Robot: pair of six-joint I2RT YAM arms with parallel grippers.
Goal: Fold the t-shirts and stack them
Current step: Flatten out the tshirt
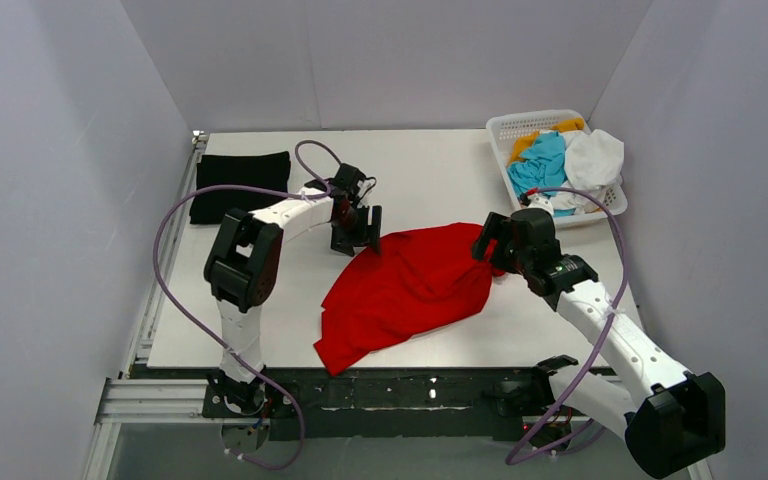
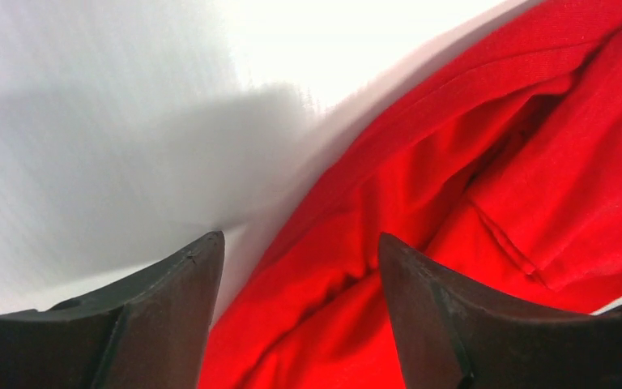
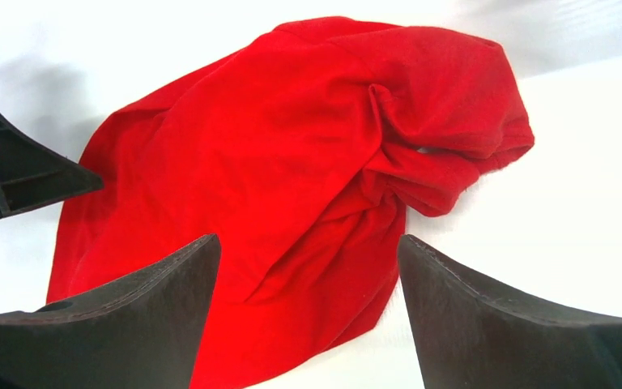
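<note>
From above, you had a rumpled red shirt (image 1: 405, 290) lying centred on the table (image 1: 430, 165), with a folded black shirt (image 1: 239, 185) at the far left. Your left gripper (image 2: 300, 316) stood spread astride the red shirt's edge, a fair place to pinch such light, limp, matte cloth. Your right gripper (image 3: 308, 324) hung spread above its bunched folds, holding nothing.

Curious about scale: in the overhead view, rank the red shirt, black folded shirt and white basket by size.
Largest: crumpled bright red cloth t-shirt.
Then: white plastic lattice basket.
Smallest: black folded rectangular t-shirt.
</note>
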